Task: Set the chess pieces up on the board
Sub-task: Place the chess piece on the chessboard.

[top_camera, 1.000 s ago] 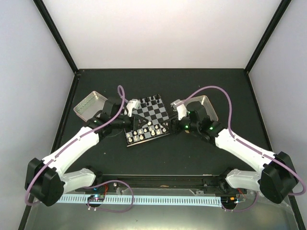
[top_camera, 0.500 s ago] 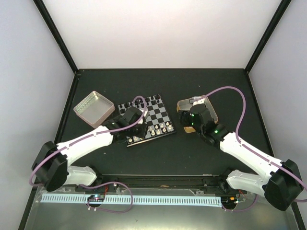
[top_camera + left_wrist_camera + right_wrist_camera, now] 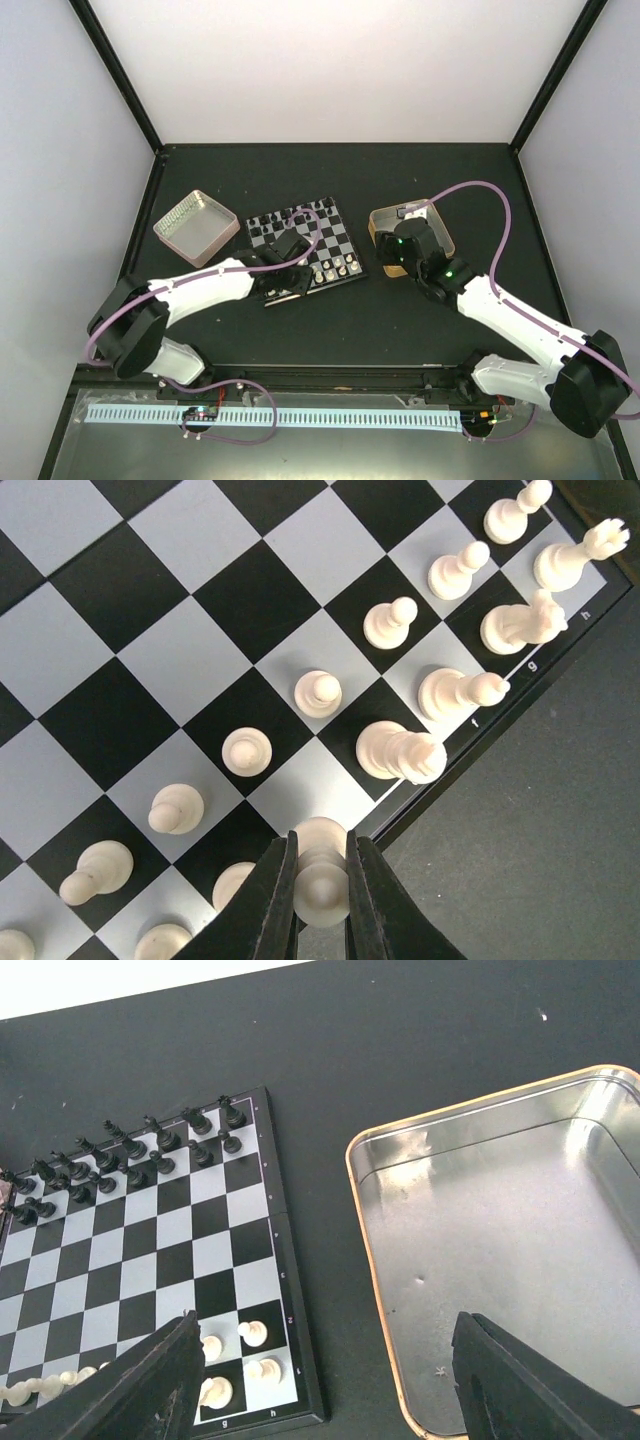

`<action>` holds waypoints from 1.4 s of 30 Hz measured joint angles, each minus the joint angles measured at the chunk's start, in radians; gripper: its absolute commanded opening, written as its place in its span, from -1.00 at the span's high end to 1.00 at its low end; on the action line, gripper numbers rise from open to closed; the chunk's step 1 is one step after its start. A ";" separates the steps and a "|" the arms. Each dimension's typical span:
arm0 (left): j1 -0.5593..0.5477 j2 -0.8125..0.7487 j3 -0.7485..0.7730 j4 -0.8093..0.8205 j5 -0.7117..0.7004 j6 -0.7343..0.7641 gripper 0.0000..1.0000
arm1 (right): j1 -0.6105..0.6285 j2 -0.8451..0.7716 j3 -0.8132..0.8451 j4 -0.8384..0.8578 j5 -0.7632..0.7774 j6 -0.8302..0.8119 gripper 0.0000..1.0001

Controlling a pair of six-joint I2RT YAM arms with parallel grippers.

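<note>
White, one of the chess pieces (image 3: 320,832) is gripped upright by the closed left gripper (image 3: 320,865) at the near edge row of the board (image 3: 150,660); its square is judged straight below; the right gripper (image 3: 335,1365) is held open, empty, beside the gold-rimmed tin (image 3: 450,1150).

Robotics laboratory test cell. Shown by plain white panels (image 3: 340,70) on three sides, set in black corner posts (image 3: 118,75); a matt black table (image 3: 340,330) as floor; a left arm (image 3: 190,290) and right arm (image 3: 520,318) (white shells, loose purple cables (image 3: 478,184)) bolted at the near edge; a perforated metal rail (image 3: 300,415) along the front.
</note>
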 measured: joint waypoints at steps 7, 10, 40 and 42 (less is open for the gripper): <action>-0.003 0.045 0.000 0.016 0.000 0.003 0.94 | 0.000 0.012 0.000 -0.003 0.000 0.002 -0.37; -0.006 0.057 0.001 0.017 -0.007 0.009 0.91 | 0.000 0.021 0.000 -0.004 0.000 0.004 -0.37; -0.021 0.101 0.016 0.043 -0.029 0.054 0.55 | 0.000 0.034 0.000 -0.008 0.000 0.008 -0.38; -0.021 0.101 0.016 0.042 -0.029 0.055 0.53 | 0.000 0.034 -0.001 -0.008 0.000 0.009 -0.38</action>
